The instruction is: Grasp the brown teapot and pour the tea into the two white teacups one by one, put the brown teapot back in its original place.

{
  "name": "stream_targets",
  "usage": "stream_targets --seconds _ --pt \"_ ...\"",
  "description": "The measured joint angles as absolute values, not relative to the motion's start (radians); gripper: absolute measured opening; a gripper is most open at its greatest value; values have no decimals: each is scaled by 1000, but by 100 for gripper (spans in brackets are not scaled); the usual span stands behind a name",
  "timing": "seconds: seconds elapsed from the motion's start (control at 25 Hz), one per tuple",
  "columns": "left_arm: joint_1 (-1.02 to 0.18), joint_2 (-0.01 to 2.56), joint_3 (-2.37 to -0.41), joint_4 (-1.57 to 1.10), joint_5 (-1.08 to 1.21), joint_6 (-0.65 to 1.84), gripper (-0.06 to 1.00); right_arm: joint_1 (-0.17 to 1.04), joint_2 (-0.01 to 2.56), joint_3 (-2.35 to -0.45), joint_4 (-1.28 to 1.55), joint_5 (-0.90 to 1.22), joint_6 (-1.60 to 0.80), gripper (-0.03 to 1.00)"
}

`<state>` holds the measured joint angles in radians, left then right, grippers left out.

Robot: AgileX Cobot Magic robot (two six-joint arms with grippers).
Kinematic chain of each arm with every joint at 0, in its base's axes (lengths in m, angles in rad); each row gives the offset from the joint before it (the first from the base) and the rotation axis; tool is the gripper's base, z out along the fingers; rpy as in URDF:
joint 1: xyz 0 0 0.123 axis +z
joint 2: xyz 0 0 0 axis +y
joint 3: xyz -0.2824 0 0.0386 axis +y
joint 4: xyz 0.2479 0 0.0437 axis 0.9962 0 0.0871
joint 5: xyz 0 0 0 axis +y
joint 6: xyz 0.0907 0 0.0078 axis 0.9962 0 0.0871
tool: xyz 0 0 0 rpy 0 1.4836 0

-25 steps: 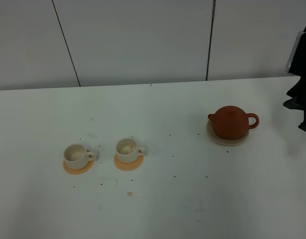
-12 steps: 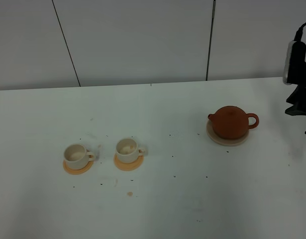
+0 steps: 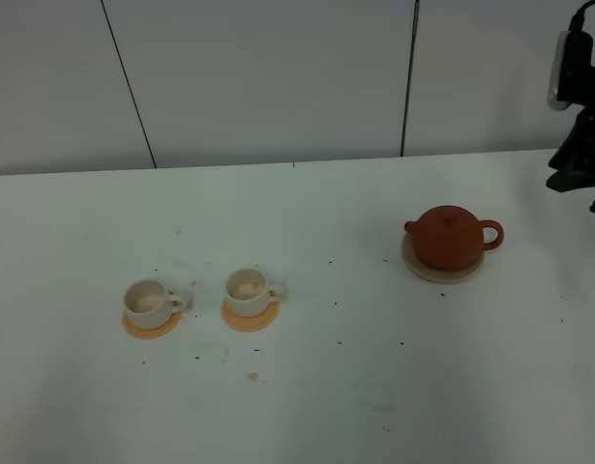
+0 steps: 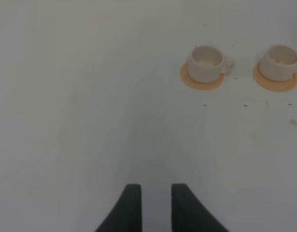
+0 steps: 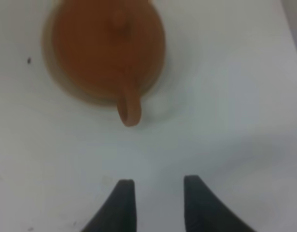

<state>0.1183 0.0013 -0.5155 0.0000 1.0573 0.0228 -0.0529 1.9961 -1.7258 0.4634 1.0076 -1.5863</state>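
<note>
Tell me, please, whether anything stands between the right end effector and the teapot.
Nothing visible does. In the right wrist view, only bare table lies between the open right end effector and the teapot, whose handle faces it.

Brown teapot (image 3: 450,237): uniform reddish-brown, with lid, spout and handle in same tone.
Disc (image 3: 442,275) beneath: pale beige.
Left teacup (image 3: 147,302) and right teacup (image 3: 249,290): plain cream-white, insides slightly duller.
Left coaster (image 3: 152,332) and right coaster (image 3: 249,322): flat orange.
Table (image 3: 307,213): white, peppered with tiny dark specks.
Stain (image 3: 252,376) near front: small, faint brownish.
Wall (image 3: 268,77): pale grey panels split by thin black seams.
Left gripper (image 4: 154,186) and right gripper (image 5: 158,182): fingers dark grey to black.
Right arm (image 3: 580,164) at view's edge: black, with pale grey block on top.
</note>
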Motion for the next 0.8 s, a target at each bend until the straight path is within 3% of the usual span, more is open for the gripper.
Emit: stream_targets --seconds 0.2,0.44,0.8 --pt "118 1 -516 0 1057 23 23 -43 1996 -1768 454 1063 -1552 26" --pt "118 1 -516 0 1057 23 23 -23 2030 -1768 444 1073 -1619 35" --pt "118 1 -516 0 1057 23 23 -3 2123 -1770 422 1044 -1741 36"
